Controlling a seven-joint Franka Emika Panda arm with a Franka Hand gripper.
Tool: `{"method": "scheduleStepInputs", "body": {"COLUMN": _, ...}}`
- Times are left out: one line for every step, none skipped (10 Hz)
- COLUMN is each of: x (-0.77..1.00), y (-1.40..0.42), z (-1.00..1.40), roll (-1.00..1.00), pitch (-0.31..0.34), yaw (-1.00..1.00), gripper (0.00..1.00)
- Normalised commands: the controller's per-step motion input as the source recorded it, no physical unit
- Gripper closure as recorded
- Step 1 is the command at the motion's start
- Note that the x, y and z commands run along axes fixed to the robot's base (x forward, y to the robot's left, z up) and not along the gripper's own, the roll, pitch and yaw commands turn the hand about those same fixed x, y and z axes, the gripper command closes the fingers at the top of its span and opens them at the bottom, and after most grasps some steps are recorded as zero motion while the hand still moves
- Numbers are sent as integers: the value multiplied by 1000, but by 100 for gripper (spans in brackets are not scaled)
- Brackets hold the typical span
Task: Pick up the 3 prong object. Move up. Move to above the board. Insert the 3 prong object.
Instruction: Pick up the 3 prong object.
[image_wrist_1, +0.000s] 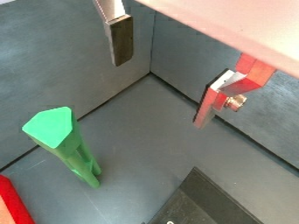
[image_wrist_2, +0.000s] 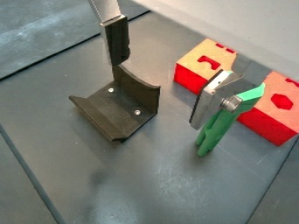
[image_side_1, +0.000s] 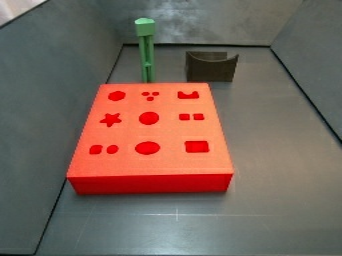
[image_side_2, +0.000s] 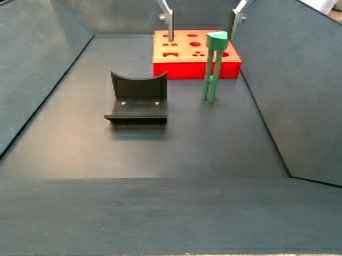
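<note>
Gripper (image_wrist_2: 162, 72) status: jaws spread wide, nothing between the 2 silver plate fingers (image_wrist_1: 121, 39), hovering high near the far end of the bin. I count 1 tall slim green 3 prong object (image_side_2: 215, 66), standing upright on the dark floor just beside the edge of the 1 large flat bright red board (image_side_1: 148, 133), long axis vertical. It sits below the gripper and off to one finger's side rather than centred between them, as far as the wrist views let me judge. I must shift across, then descend. 1 dark curved fixture (image_side_2: 135, 99) stands apart, nearby.
</note>
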Motion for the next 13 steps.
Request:
{"method": "scheduleStepInputs", "body": {"x": 0, "y": 0, "z": -60, "roll": -59, "pitch": -41, "yaw": 0, "gripper": 0}}
{"method": "scheduleStepInputs", "body": {"x": -31, "y": 3, "z": 0, "roll": 0, "pitch": 0, "yaw": 0, "gripper": 0}}
{"method": "scheduleStepInputs", "body": {"x": -169, "y": 0, "z": 0, "roll": 0, "pitch": 0, "yaw": -71, "gripper": 0}}
{"method": "scheduleStepInputs", "body": {"x": -157, "y": -177, "z": 454, "roll": 141, "pitch": 0, "yaw": 0, "gripper": 0}}
{"method": "scheduleStepInputs", "body": {"x": -189, "y": -177, "z": 669, "roll": 167, "pitch": 0, "yaw": 49, "gripper": 0}}
{"method": "scheduleStepInputs", "body": {"x": -254, "y": -151, "z": 706, "roll": 157, "pitch": -7, "yaw": 83, "gripper": 0}}
{"method": "scheduleStepInputs", "body": {"x": -317, "y": -163, "z": 677, "roll": 143, "pitch": -19, "yaw": 77, "gripper": 0}}
{"method": "scheduleStepInputs", "body": {"x": -426, "y": -174, "z": 497, "roll": 130, "pitch": -54, "yaw": 14, "gripper": 0}}
{"method": "scheduleStepInputs", "body": {"x": -403, "y": -146, "z": 309, "roll": 64, "pitch": -66, "yaw": 0, "gripper": 0}}
{"method": "scheduleStepInputs", "body": {"x": -354, "y": -77, "z": 134, "roll": 0, "pitch": -74, "yaw": 0, "gripper": 0}}
{"method": "scheduleStepInputs", "body": {"x": -297, "y": -71, "z": -46, "roll": 0, "pitch": -96, "yaw": 0, "gripper": 0}}
{"method": "scheduleStepInputs", "body": {"x": -57, "y": -114, "z": -254, "roll": -7, "pitch": -120, "yaw": 43, "gripper": 0}}
{"method": "scheduleStepInputs", "body": {"x": 0, "y": -77, "z": -177, "roll": -34, "pitch": -87, "yaw": 54, "gripper": 0}}
